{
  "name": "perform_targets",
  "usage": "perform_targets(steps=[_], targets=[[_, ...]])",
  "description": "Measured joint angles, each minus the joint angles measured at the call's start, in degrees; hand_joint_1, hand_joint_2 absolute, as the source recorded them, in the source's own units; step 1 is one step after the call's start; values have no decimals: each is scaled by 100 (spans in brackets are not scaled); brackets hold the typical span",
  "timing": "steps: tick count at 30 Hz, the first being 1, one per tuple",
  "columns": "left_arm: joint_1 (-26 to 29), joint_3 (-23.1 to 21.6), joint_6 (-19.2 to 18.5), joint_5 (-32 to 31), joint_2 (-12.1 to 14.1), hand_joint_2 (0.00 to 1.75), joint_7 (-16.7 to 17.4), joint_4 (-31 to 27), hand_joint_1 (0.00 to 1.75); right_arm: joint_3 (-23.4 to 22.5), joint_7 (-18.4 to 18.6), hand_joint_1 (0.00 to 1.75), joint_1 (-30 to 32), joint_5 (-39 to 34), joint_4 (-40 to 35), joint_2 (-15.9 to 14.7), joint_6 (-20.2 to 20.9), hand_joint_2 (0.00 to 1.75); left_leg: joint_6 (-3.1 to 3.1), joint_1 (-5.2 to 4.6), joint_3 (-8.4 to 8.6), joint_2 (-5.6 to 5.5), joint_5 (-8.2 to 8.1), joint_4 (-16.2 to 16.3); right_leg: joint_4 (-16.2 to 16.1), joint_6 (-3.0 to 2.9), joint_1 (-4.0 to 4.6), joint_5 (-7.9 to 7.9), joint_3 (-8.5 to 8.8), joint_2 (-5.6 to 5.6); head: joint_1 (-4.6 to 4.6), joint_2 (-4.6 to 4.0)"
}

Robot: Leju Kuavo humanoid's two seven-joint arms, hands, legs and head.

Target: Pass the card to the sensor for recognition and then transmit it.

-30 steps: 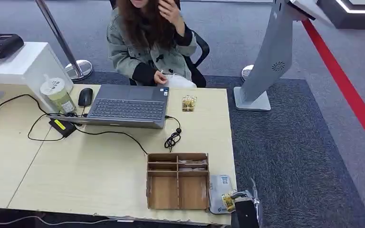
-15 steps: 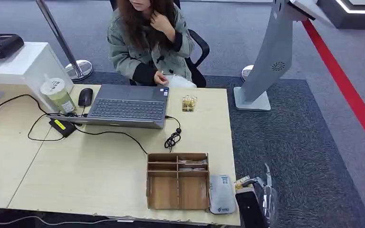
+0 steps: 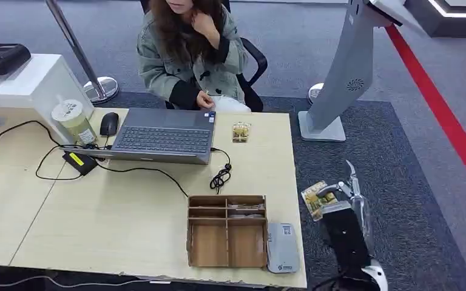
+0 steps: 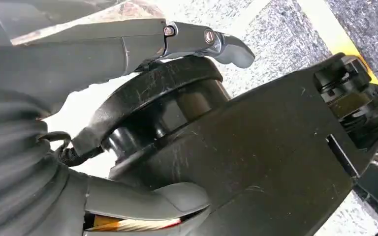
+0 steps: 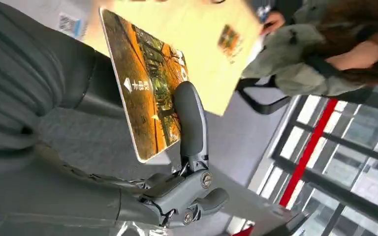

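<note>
One card [image 3: 313, 199] is pinched in the right hand [image 3: 340, 197], held in the air off the table's [image 3: 127, 224] right edge, above the carpet [image 3: 370, 170]; the wrist view shows its yellow-green printed face [image 5: 147, 93] with a dark finger [image 5: 189, 118] laid across it. The left hand [image 4: 128, 59] shows close against a dark part; whether it holds anything I cannot tell.

On the table: one sensor [image 3: 282, 247], a flat grey pad at the near right corner; one wooden organiser [image 3: 227, 230] just left of it, touching or nearly so; one laptop [image 3: 161, 134]; one mouse [image 3: 108, 123]; one lidded cup [image 3: 73, 121]; one small pack of cards [image 3: 241, 131]; one coiled cable [image 3: 220, 177]; one black adapter [image 3: 79, 161].

One person [image 3: 188, 54] sits behind the laptop on a black chair. The table is pale wood. The floor is dark grey carpet with a red barrier belt stretched above it. One grey kiosk [image 3: 346, 73] stands to the right, one white cabinet [image 3: 24, 85] to the left, two barrier posts [image 3: 88, 66] behind.
</note>
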Motion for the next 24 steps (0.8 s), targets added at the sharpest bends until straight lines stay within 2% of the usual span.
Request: perform_targets(steps=[4, 11, 17, 24], targets=[[-14, -26, -129, -55, 52, 175, 0, -9, 0, 2, 269, 175, -437, -308, -22, 0, 203, 175, 0, 0, 1, -1, 0, 0, 1, 0, 0, 0, 3, 0, -2, 0], [-36, -44, -352, -197, 142, 175, -9, -42, 0, 15, 988, 175, -1153, -294, 109, 2, 323, 175, -1, 2, -1, -1, 0, 0, 3, 0, 1, 0, 2, 0, 0, 0], [-60, -81, -509, -299, 192, 175, -15, -50, 0, 28, 1066, 175, -1641, -601, 415, 7, 269, 175, -1, 2, -2, -2, 0, 0, 3, 0, 1, 0, 2, -1, 0, 0], [-66, -146, -520, -378, 205, 175, -50, -55, 0, 74, 1058, 175, -2040, -719, 724, 44, 236, 175, -1, 3, -4, -5, 0, 0, 4, 0, 2, 0, 1, -1, 0, 0]])
